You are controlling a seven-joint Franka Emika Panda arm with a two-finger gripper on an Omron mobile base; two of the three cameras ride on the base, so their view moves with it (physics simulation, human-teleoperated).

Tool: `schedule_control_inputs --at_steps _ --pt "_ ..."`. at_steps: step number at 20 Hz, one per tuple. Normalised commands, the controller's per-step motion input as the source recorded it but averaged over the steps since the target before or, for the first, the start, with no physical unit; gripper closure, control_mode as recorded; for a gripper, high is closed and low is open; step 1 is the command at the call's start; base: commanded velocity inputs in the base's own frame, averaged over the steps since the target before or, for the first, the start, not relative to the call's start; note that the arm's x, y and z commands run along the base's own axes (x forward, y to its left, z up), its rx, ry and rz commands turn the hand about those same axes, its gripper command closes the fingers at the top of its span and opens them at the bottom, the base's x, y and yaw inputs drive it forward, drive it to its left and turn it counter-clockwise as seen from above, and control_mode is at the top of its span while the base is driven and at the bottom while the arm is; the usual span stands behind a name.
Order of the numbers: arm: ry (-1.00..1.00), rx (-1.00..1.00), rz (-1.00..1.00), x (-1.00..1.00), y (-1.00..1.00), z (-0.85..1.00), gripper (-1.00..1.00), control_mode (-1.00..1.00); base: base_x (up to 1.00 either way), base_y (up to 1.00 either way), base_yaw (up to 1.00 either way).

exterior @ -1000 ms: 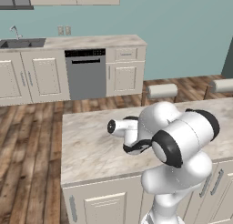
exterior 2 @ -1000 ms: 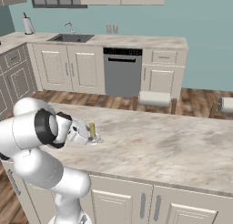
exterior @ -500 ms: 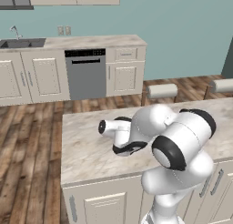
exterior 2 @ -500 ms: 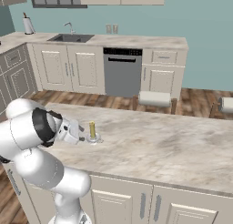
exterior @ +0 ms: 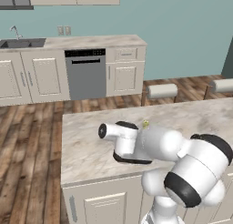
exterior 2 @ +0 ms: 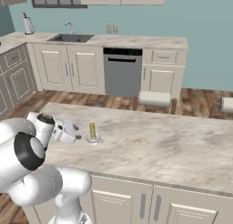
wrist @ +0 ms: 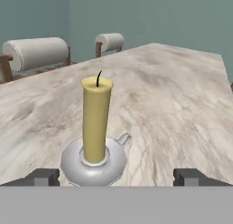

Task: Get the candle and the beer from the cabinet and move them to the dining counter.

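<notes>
Candle (wrist: 96,123) upright on marbled island (exterior 2: 182,141), just ahead of gripper (wrist: 116,176), jaws wide open, nothing held. Island beyond bare; two padded stools (exterior 2: 154,99) behind, dishwasher (exterior 2: 122,72) against teal wall.

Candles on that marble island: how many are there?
1. The candle stands upright in its silver dish on the dining counter, just ahead of the open gripper. Others may hide behind the arm.

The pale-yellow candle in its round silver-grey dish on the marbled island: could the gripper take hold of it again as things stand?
Probably yes. The pale-yellow candle stands upright just ahead of the open gripper, on the marbled island top, with nothing between them.
</notes>
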Motion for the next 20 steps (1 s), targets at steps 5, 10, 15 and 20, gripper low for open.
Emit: schedule_control_inputs --at_steps 5,10,15,20 --pt "0.02 0.0 0.42 -0.5 -0.16 0.39 -1.0 -1.0 0.0 0.0 0.0" --pt "0.14 0.08 0.36 -0.39 -0.08 0.58 -1.0 -1.0 0.0 0.0 0.0" --pt "0.17 0.12 0.28 -0.41 -0.09 0.63 -1.0 -1.0 0.0 0.0 0.0" --pt "0.13 0.05 0.27 -0.54 -0.14 0.42 -1.0 -1.0 0.0 0.0 0.0"
